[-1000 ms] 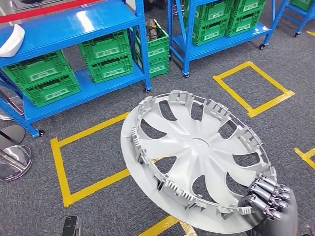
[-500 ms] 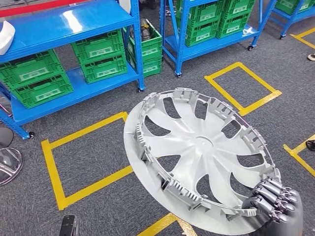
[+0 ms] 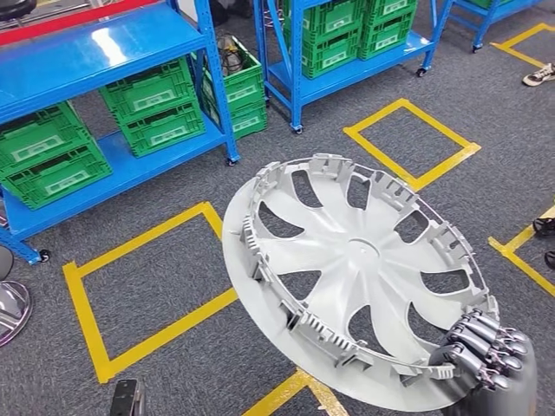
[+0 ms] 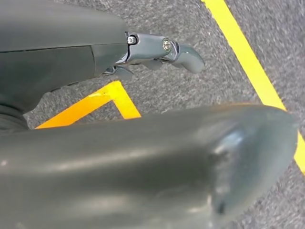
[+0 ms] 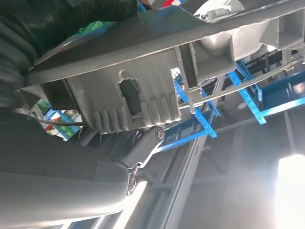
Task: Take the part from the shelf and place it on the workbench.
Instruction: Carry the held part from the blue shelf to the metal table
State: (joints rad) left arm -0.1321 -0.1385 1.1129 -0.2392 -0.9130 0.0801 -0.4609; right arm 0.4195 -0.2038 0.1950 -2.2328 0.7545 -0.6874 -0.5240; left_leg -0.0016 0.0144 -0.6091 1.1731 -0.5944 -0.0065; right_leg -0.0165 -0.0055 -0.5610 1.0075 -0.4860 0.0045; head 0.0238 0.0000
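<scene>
The part is a large silver wheel cover (image 3: 353, 269) with curved spokes and a clipped rim, held tilted in the air over the carpet in the head view. My right hand (image 3: 487, 360) grips its near right edge, fingers curled over the rim. Close up in the right wrist view, the cover's ribbed rim (image 5: 144, 90) lies against that hand's fingers (image 5: 144, 148). In the left wrist view, my left hand (image 4: 162, 47) hangs over the floor, holding nothing, with one finger stretched out.
Blue shelves (image 3: 98, 52) with green crates (image 3: 157, 104) stand at the back left, and another blue rack (image 3: 295, 78) stands behind them. Yellow tape squares (image 3: 144, 286) (image 3: 412, 143) mark the grey carpet. A person's shoes (image 3: 540, 76) (image 3: 543, 227) are at the right edge.
The whole picture has shifted: shelves and floor marks slid to the left, so the camera has turned right. The wheel cover stays in my right hand's grip.
</scene>
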